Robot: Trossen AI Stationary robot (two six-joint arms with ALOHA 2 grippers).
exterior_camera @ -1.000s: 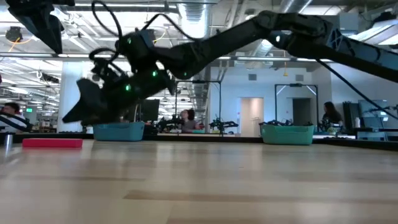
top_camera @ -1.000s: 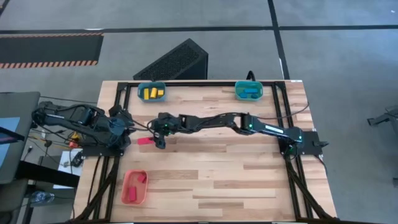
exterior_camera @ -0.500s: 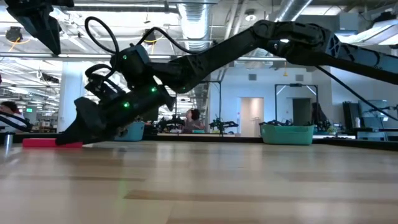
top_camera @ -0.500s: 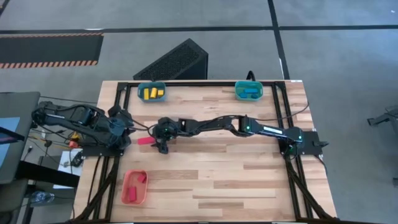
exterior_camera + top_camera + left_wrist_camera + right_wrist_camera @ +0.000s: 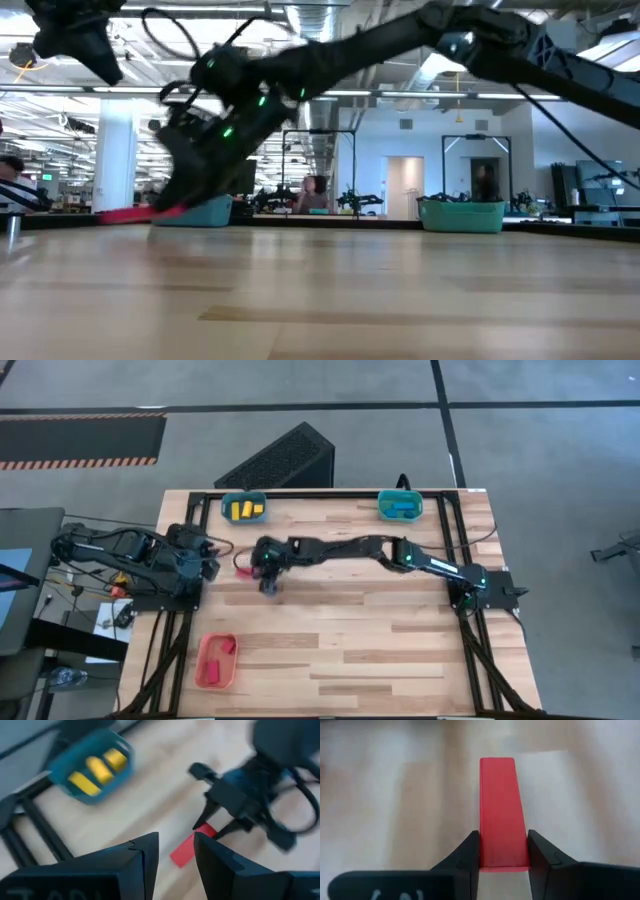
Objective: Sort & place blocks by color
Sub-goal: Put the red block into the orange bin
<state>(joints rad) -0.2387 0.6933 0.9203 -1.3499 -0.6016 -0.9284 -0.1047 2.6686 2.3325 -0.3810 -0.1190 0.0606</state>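
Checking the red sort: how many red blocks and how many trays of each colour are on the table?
Red blocks: 3
Teal trays: 2
Red tray: 1
Total: 6

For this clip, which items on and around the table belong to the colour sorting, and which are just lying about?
Part of the job:
- red bar, clamped in the right gripper
- yellow blocks in a teal tray
- blue blocks in the other teal tray
- red blocks in the red tray

Just lying about:
- black slatted box on the floor
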